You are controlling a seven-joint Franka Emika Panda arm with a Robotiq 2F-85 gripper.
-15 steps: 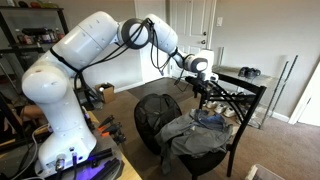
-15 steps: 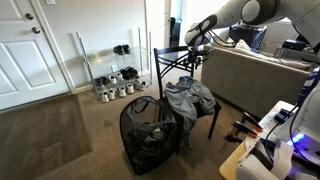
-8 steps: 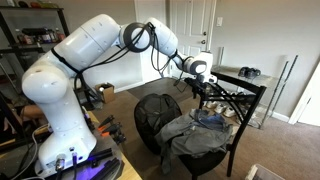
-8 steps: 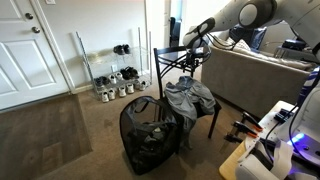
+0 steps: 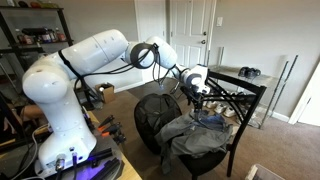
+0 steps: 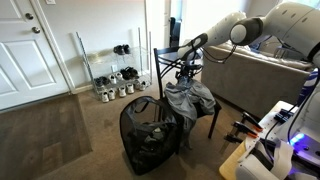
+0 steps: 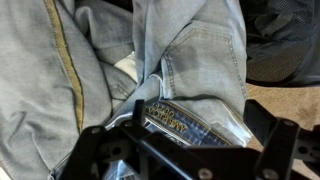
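Observation:
My gripper [image 5: 199,90] hangs by the top rail of a black metal chair [image 5: 245,97], just above a heap of clothes on its seat. In the wrist view the gripper [image 7: 188,152] is open and empty, with one finger [image 7: 93,152] at the left and the other at the right. Light blue jeans [image 7: 190,60] with a dark blue waistband label [image 7: 172,117] lie right below it. Black gripper parts [image 7: 190,158] cross the view in front of the jeans. The jeans [image 6: 188,97] show in both exterior views, over a grey garment [image 5: 195,142]. The gripper [image 6: 186,68] touches nothing.
A black mesh hamper [image 5: 153,115] with clothes inside stands on the carpet against the chair, also seen in an exterior view [image 6: 150,135]. A grey sofa [image 6: 265,80] is behind the chair. A shoe rack [image 6: 115,80] and white doors [image 6: 35,45] stand along the wall.
The arm has swung down and towards the chair. The gripper now sits lower, close over the jeans. The clothes and hamper have not moved.

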